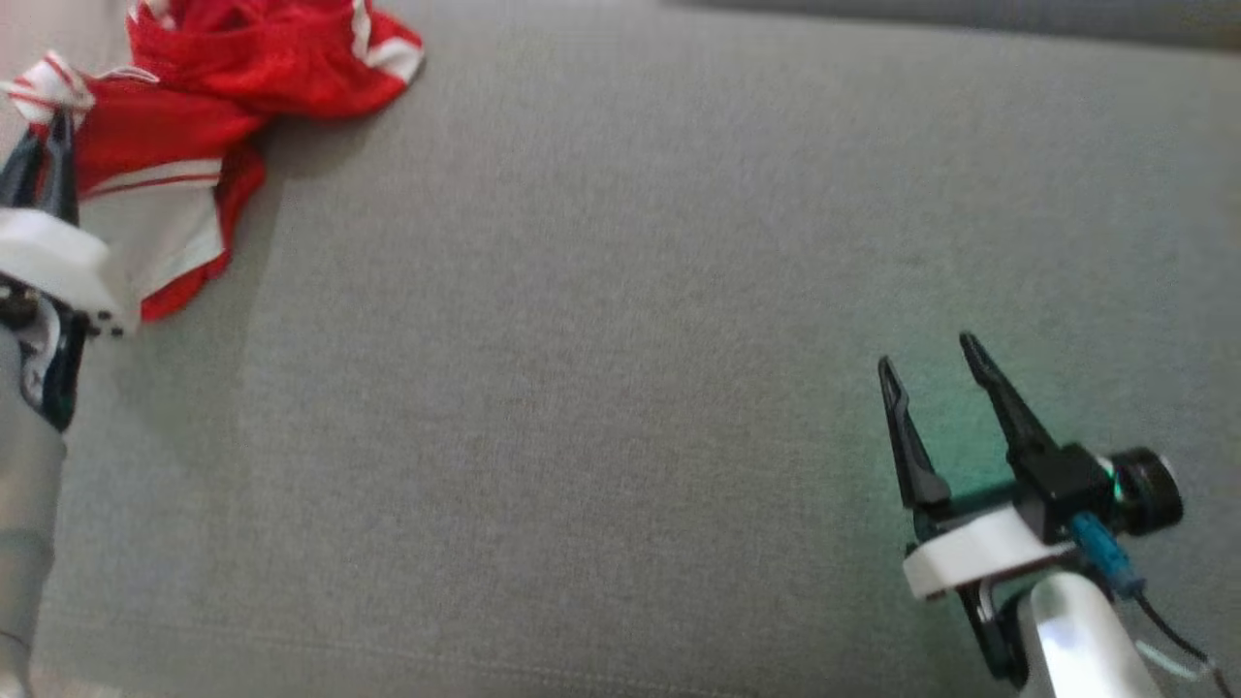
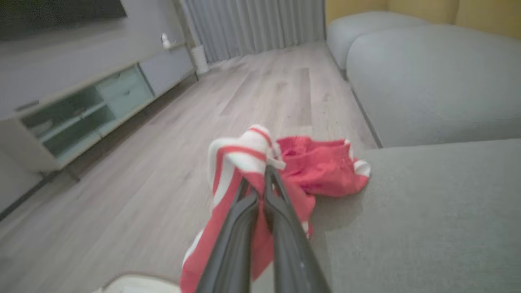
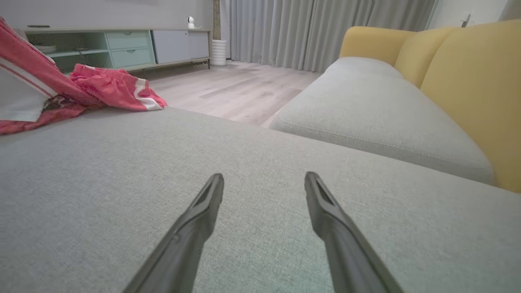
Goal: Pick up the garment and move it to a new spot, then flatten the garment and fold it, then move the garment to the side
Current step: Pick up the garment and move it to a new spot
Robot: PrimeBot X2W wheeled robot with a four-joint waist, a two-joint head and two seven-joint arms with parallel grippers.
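The garment (image 1: 204, 107) is red with white stripes and lies crumpled at the far left corner of the grey cushion (image 1: 620, 368). My left gripper (image 1: 53, 131) is shut on a white-striped fold of it at the head view's left edge. In the left wrist view the two dark fingers (image 2: 260, 195) pinch the garment (image 2: 321, 167), part raised and part resting on the cushion. My right gripper (image 1: 926, 354) stands open at the lower right, over bare cushion, nothing between its fingers. In the right wrist view my right gripper (image 3: 264, 181) points across the cushion, the garment (image 3: 110, 87) far left.
Beyond the cushion's left edge lies wooden floor (image 2: 252, 97) with a low TV cabinet (image 2: 89, 110). A second grey seat (image 3: 366, 106) with yellow backrests (image 3: 468, 81) stands to the right. Curtains (image 3: 309, 28) hang at the back.
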